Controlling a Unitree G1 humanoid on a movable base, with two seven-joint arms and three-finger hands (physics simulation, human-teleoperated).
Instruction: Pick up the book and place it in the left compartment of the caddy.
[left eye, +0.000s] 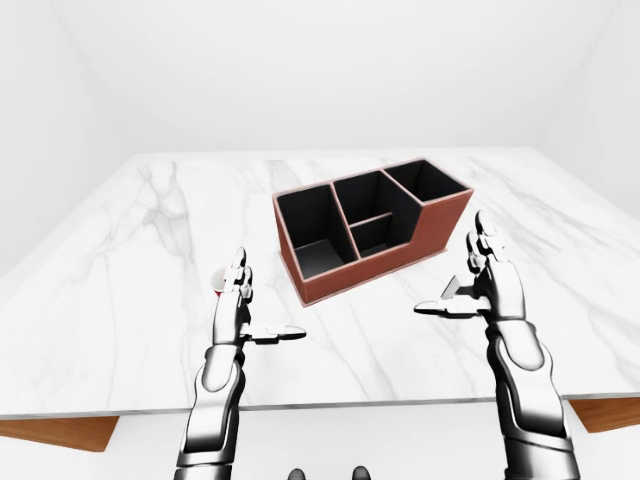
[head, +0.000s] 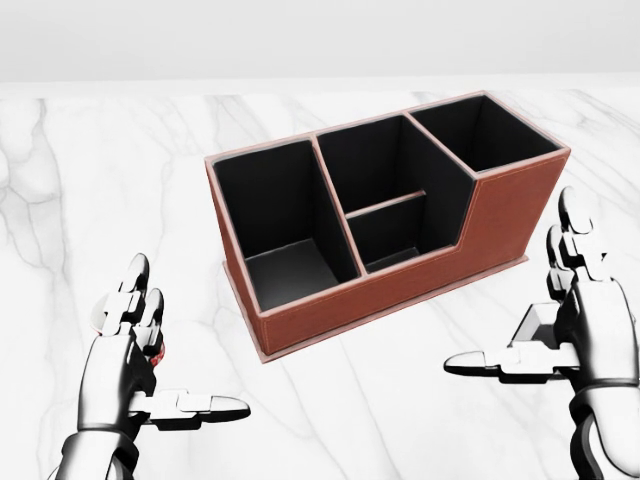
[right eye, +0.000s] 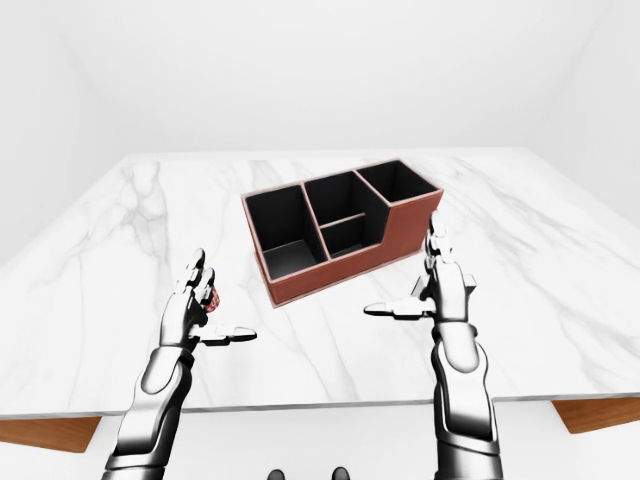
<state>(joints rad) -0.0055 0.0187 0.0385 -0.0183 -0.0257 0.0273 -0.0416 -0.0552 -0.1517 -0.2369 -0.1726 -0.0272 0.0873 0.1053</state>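
Your left hand (head: 125, 355) is hovering over the white marble table (left eye: 120, 250) at the lower left of the head view, fingers pointing up and spread, thumb sticking out sideways toward the middle of the picture. It is released and grasping nothing. Just behind its fingers a small red thing (right eye: 211, 297) is peeking out; most of it is hidden by the hand, so you cannot tell from these pictures whether it is the book. It is showing best in the right-eye view, as a reddish patch right beside the fingertips.

Your right hand (head: 570, 320) is mirroring the left at the lower right of the head view: fingers upright, thumb reaching inward toward the left, palm free. It too is released, with nothing between the fingers.

The caddy (head: 400, 295) is sitting on the table between and above the two hands in the head view, turned at a slant so its long side is running from lower left to upper right. It is reddish-brown outside with a pale rim and black inside. Its left compartment (head: 275, 215) is the large one nearest your left hand, and it is showing only its dark floor and walls. To its right, the middle section is split by a low divider into two smaller cells, and a taller compartment (head: 480, 130) is standing at the far right end.

Both hands are well apart from the caddy, neither one touching it.
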